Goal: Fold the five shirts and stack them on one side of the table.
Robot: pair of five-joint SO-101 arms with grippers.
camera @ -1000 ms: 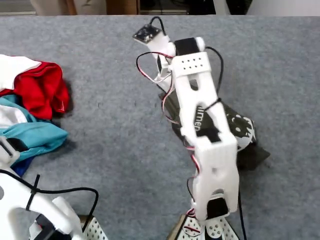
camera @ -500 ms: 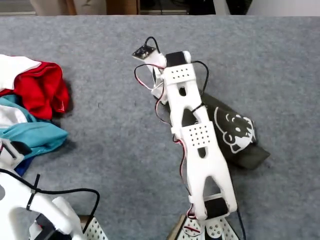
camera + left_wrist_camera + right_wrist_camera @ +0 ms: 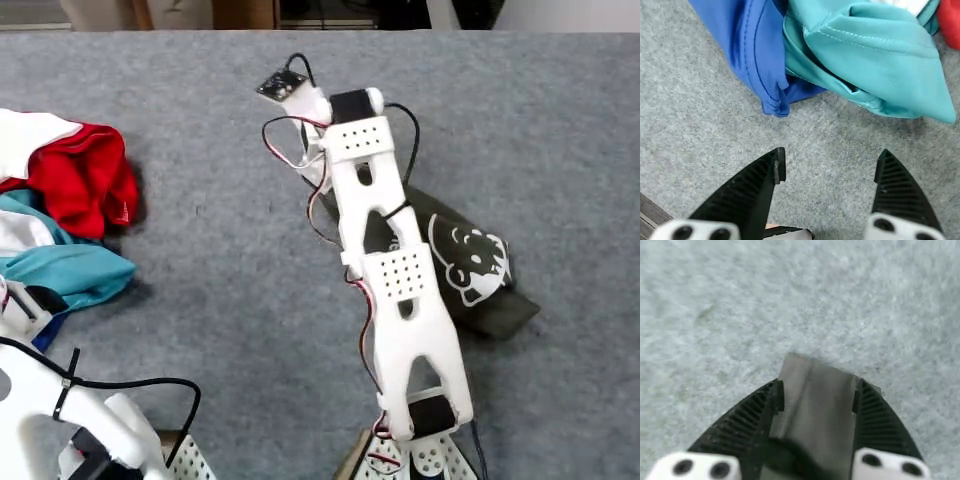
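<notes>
Grey felt table (image 3: 220,280), as I read it.
- Left gripper (image 3: 832,152): near left, jaws wide, nothing between them, over bare felt.
- Blue shirt (image 3: 745,45): just beyond it, crumpled, at the pile's near edge.
- Teal shirt (image 3: 875,60): lying partly over the blue.
- Dark shirt (image 3: 470,265): right of centre, bunched, white print up.
- Red shirt (image 3: 85,180) and white shirt (image 3: 25,130): far end of the left pile.
- Right gripper (image 3: 818,385): farthest, open over the end of the dark shirt.

Right arm (image 3: 400,290) is observed extended far forward; right gripper (image 3: 817,390) is part open over dark shirt (image 3: 812,425). Left gripper (image 3: 832,162) is held spread wide.
</notes>
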